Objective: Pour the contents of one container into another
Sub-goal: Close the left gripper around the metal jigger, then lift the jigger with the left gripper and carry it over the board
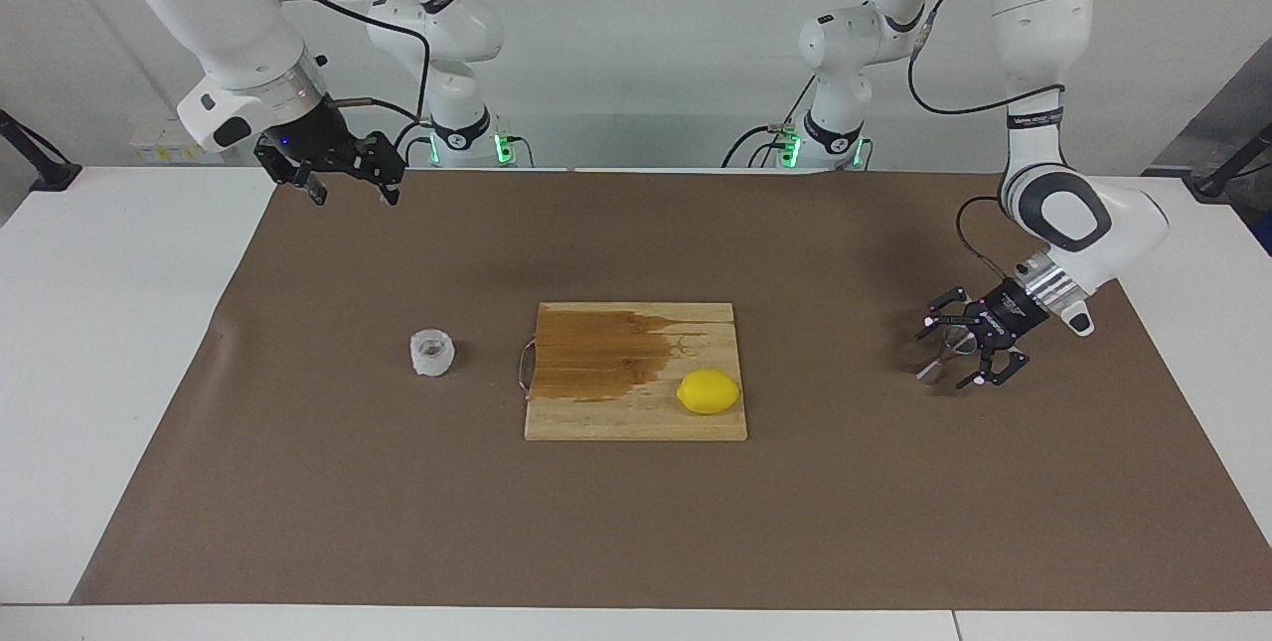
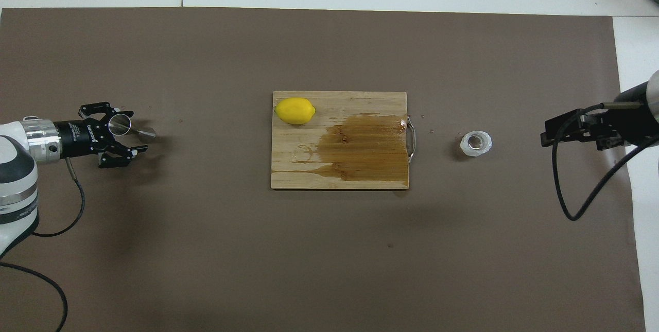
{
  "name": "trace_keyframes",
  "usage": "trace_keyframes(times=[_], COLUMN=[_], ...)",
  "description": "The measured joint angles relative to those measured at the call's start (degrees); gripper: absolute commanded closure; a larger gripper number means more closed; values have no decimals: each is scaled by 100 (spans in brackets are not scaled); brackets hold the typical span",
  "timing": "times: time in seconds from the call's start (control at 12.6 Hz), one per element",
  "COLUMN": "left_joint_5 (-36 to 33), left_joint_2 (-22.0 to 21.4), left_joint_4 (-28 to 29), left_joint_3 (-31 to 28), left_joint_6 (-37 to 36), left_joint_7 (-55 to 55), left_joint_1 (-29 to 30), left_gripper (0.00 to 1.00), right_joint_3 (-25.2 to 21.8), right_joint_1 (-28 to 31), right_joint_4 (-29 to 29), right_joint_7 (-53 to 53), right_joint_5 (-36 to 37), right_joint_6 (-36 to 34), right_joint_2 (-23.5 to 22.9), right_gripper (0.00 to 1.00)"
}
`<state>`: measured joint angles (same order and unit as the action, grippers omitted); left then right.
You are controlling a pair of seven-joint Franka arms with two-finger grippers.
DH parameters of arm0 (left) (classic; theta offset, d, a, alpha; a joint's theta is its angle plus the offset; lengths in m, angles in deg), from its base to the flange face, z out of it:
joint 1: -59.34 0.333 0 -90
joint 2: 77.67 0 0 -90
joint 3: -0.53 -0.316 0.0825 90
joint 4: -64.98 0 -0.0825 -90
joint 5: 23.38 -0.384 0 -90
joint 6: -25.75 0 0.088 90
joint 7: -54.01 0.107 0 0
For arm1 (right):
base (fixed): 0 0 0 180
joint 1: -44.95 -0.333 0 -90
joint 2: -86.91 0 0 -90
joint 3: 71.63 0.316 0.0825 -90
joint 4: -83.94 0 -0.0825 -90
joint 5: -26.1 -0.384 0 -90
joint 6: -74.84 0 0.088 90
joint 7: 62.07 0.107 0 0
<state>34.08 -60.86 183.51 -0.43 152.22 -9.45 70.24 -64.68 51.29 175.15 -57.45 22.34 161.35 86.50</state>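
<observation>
Reaching with jaws apart, the left gripper [image 1: 962,355] brackets the jigger [image 1: 942,355]: light, stiff, slippery metal; hold its narrow waist. Right gripper [image 1: 350,186] waits, jaws apart.

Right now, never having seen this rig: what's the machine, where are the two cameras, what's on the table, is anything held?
Two white robot arms with black two-finger grippers work at a table covered by a brown mat. One picture faces the robots from across the table; the other looks down from above their own end.

On the mat lie a stained wooden cutting board carrying a yellow lemon, a small translucent crinkled plastic cup toward the right arm's end, and a shiny hourglass-shaped metal jigger toward the left arm's end.

The left gripper is open, its fingers either side of the jigger, which stands upright; no grip shows. The right gripper waits open in the air, over the mat's edge by its base. Nothing is held.
</observation>
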Motion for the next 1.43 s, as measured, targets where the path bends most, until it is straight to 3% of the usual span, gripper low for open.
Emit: trace_keyframes(times=[0.08,0.24,0.95,1.43], left_joint_5=[76,202,493,928], left_joint_2=[-6,-16,-481,-1084], left_joint_4=[4,6,5,7], left_joint_3=[-18,-34,19,94], left_joint_6=[0,6,10,374], left_joint_7=[0,0,0,-806], left_joint_1=[5,9,-13,-1015], left_gripper=[39,97,100,100], right_joint_3=[0,0,0,0], right_joint_1=[0,0,0,0], right_joint_4=[0,0,0,0], right_joint_7=[0,0,0,0], right_joint_5=[0,0,0,0], right_joint_6=[0,0,0,0], right_joint_2=[0,0,0,0], right_gripper=[0,0,0,0])
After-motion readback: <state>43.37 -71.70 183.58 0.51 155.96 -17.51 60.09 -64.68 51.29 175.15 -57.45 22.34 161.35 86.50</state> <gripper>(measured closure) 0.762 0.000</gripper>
